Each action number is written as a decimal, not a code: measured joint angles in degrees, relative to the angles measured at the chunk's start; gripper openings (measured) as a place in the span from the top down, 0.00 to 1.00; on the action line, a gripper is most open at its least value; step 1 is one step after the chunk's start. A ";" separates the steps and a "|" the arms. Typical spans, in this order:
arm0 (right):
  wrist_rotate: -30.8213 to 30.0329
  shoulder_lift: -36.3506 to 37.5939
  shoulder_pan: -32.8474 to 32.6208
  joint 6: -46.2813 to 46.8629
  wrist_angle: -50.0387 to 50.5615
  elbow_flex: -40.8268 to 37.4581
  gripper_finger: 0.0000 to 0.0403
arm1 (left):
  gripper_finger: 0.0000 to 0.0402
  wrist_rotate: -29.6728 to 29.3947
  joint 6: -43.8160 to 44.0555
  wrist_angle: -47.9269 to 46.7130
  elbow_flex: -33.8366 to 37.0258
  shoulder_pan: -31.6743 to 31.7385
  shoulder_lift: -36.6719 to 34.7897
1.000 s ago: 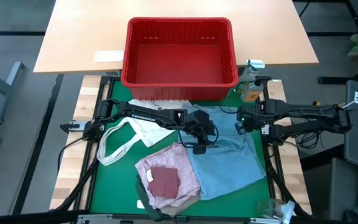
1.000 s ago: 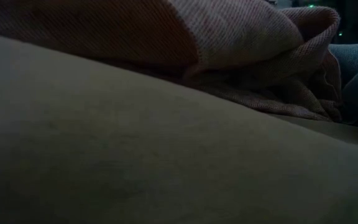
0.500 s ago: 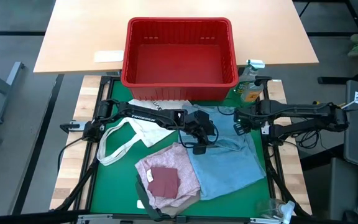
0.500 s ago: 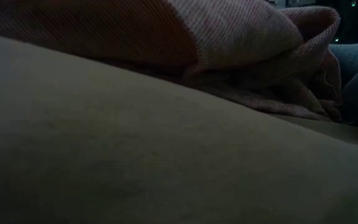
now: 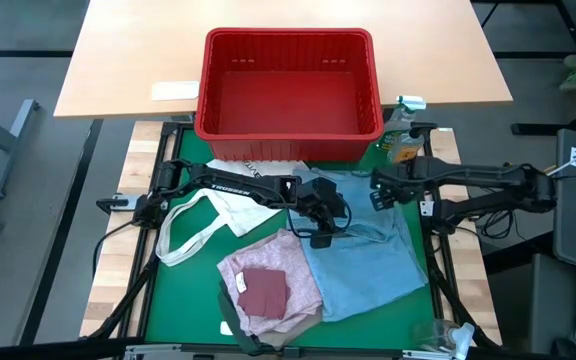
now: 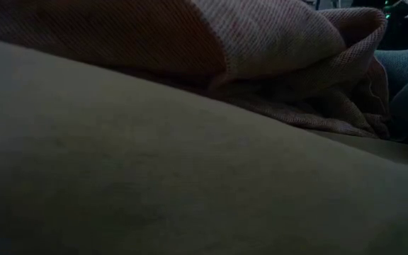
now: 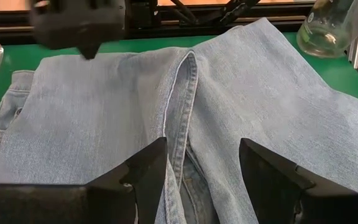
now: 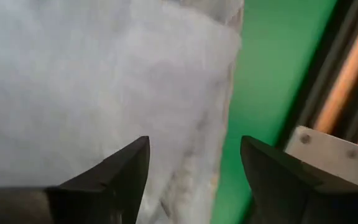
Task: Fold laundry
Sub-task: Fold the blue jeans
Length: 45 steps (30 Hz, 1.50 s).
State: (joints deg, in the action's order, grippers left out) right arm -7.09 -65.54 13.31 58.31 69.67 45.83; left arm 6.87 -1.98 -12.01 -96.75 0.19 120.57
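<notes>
Folding the jeans (image 5: 363, 262) well calls, in all likelihood, for each gripper to take only the top layer near an edge or seam, lift low, and carry the cloth over evenly so that no ridge is trapped beneath. High view: the jeans lie spread on the green mat (image 5: 168, 290), between the two arms and just beside the pink top (image 5: 268, 285); the tote bag (image 5: 213, 215) lies off toward the left arm and the red basket (image 5: 288, 85) stands behind. The left gripper (image 5: 320, 235) hangs at the jeans' edge nearest the pink top, the right gripper (image 5: 380, 198) at the opposite upper edge. Low view: cloth fills the picture, with the pink top (image 6: 275, 49) bunched up and a strip of jeans (image 6: 406, 78) behind it; neither gripper shows. Left wrist view: the left gripper (image 7: 202, 168) has its fingers spread and empty, straddling a raised seam fold of the jeans (image 7: 179, 118) that runs out ahead between them; a glass bottle (image 7: 325, 28) stands beyond the cloth. Right wrist view: the right gripper (image 8: 194, 168) also stands spread and empty, close above the denim (image 8: 92, 81), with the garment's edge and bare mat showing between the fingers.
</notes>
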 joint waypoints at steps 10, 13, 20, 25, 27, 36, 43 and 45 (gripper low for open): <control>14.86 -0.02 13.72 -5.77 -17.10 -10.49 0.37 | 0.52 0.02 0.05 -0.02 0.00 -0.73 0.00; 17.92 -0.02 15.80 -7.06 -19.09 -11.73 0.38 | 0.52 0.12 -0.07 -0.02 0.00 -0.92 0.00; 22.33 -0.02 16.36 -14.31 -24.64 -11.77 0.67 | 0.52 -0.48 -0.13 -0.02 0.00 -0.96 0.00; 22.61 0.01 16.34 -15.39 -33.37 -11.63 0.97 | 0.52 -1.99 -0.26 -0.02 0.00 -1.01 0.00; 22.12 0.01 16.34 -16.01 -36.26 -10.43 0.95 | 0.52 -2.08 -0.26 -0.02 0.00 -0.98 0.00; 14.42 0.07 16.36 -25.95 -38.07 -2.11 0.97 | 0.52 -14.04 -3.83 -3.00 0.04 -0.85 -0.95; 13.17 0.03 15.45 -22.53 -27.08 -2.33 0.98 | 0.52 -18.60 -4.79 -6.54 0.07 -0.87 -1.46; 10.27 0.04 15.51 -21.20 -23.03 -2.35 0.99 | 0.52 -18.59 -4.79 -7.86 0.07 -0.90 -1.46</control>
State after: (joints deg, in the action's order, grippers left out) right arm 3.18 -65.51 28.82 37.11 46.64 43.48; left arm -11.72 -6.77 -19.87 -96.68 -0.71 119.11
